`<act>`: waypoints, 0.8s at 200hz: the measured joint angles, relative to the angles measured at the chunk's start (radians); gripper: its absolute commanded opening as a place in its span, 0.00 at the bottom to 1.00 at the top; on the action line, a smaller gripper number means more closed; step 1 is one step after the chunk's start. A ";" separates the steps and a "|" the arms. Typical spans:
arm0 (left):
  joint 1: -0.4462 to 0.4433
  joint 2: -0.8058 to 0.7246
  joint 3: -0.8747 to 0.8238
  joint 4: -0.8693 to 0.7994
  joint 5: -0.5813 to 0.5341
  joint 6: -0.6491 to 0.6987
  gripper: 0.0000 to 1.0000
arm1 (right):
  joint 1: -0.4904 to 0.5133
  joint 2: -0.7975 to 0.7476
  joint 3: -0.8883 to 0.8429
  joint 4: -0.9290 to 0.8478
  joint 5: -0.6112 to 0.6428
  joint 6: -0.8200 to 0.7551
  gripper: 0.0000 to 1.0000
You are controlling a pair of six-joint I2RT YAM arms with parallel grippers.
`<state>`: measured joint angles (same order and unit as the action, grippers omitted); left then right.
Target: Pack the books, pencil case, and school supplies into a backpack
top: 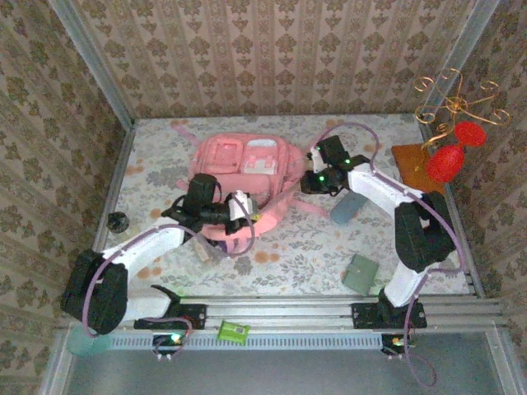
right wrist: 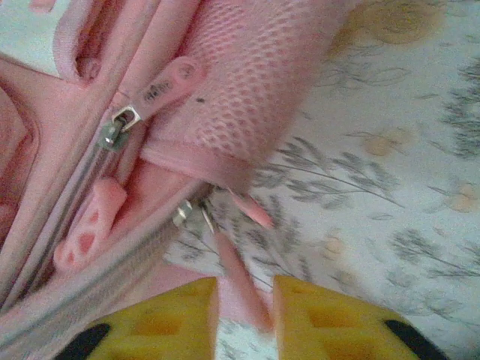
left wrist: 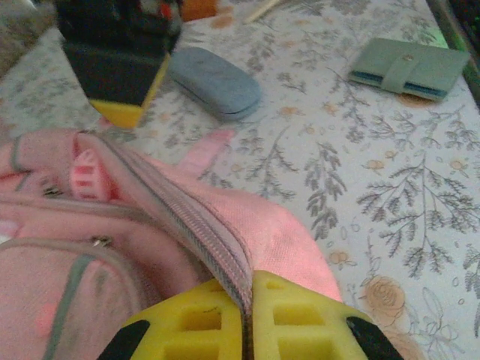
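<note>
The backpack [top: 247,160] lies at the middle of the table [top: 305,255], toward its far edge. The left gripper [left wrist: 247,300] pinches its zip seam [left wrist: 180,210]. The right gripper [right wrist: 244,292] has narrow jaws around a pink zip pull [right wrist: 238,274]; whether they grip it cannot be told.

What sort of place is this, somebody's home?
Probably a staged test booth, not a home: wallpapered panels box in a floral-clothed table, and two robot arms are bolted to a metal rail.

Bare tablecloth [top: 305,251] between backpack [top: 247,160] and green wallet [top: 360,274].
</note>
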<state>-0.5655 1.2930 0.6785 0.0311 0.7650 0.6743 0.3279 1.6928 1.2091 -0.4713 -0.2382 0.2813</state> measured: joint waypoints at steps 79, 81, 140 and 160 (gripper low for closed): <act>-0.122 0.190 0.014 -0.004 -0.016 0.005 0.31 | -0.039 -0.319 -0.179 0.092 -0.005 0.004 0.53; -0.122 0.190 0.015 -0.005 -0.017 0.003 0.35 | -0.036 -0.306 -0.176 0.097 -0.008 0.004 0.53; -0.016 0.014 -0.072 0.163 -0.110 -0.331 0.77 | 0.043 -0.019 -0.031 0.182 -0.032 -0.040 0.53; 0.071 -0.082 -0.091 0.209 -0.278 -0.582 0.83 | 0.079 0.061 0.026 0.191 -0.033 -0.060 0.53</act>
<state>-0.4950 1.2114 0.5873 0.2398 0.4870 0.0925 0.4065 1.7542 1.2346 -0.2802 -0.2710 0.2214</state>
